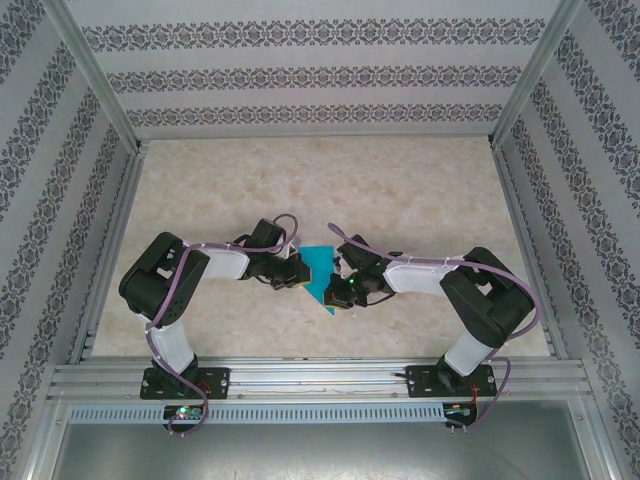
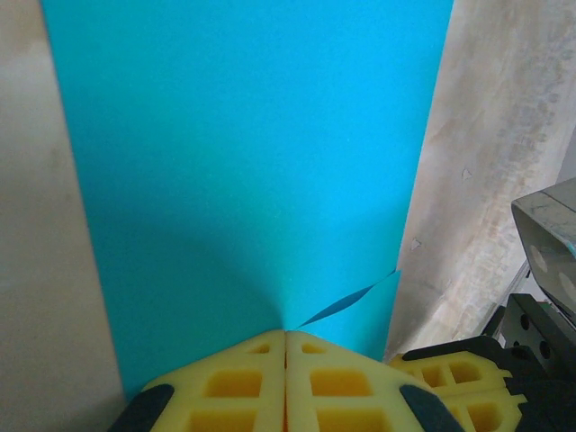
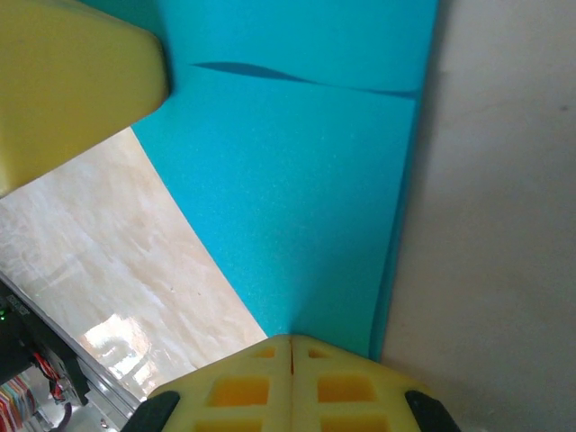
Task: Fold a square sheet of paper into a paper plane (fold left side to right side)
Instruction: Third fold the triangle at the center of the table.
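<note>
Gripping the sheet of paper (image 1: 320,266) at the middle of the counter (image 1: 420,190), from two sides. Pinched by the left pincer (image 2: 285,335), yellow pads pressed together on one edge. Pinched likewise by the right pincer (image 3: 291,338), clamped on the end nearer the counter's front edge. Partly folded, one layer lapping over another.

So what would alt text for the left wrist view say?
A thin teal-blue sheet of paper stretches away, its near edge pinched by the shut yellow left end effector. Marbled beige table flanks it.
</note>
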{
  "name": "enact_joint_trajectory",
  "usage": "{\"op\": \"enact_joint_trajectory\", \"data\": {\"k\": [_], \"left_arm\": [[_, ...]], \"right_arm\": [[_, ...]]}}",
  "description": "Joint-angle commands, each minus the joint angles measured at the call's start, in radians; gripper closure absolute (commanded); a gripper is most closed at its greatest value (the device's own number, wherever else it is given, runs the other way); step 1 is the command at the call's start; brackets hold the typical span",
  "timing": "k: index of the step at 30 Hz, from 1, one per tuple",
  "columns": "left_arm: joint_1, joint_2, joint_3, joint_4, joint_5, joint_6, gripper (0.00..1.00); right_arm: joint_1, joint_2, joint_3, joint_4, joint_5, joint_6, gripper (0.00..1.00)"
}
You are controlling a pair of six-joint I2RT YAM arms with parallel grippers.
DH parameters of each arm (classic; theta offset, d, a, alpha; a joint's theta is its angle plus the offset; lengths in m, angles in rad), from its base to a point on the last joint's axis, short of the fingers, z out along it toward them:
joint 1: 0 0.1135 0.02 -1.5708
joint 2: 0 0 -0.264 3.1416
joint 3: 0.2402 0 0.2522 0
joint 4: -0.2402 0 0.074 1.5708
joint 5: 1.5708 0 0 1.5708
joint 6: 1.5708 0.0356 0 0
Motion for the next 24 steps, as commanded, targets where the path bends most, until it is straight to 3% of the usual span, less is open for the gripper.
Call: {"op": "enact_joint_trajectory", "data": {"k": [1,24], "left_arm": [[-0.013,0.065,-0.024,-0.087,-0.081,0.007,0.92],[-0.011,0.081,-0.010,-0.146,-0.138,-0.007,0.92]], "right_arm": [[0.017,0.019,0.004,-0.071,0.028,-0.014,0.98],[0.057,-0.004,0.014,-0.296,0.091,-0.097,0.98]]}}
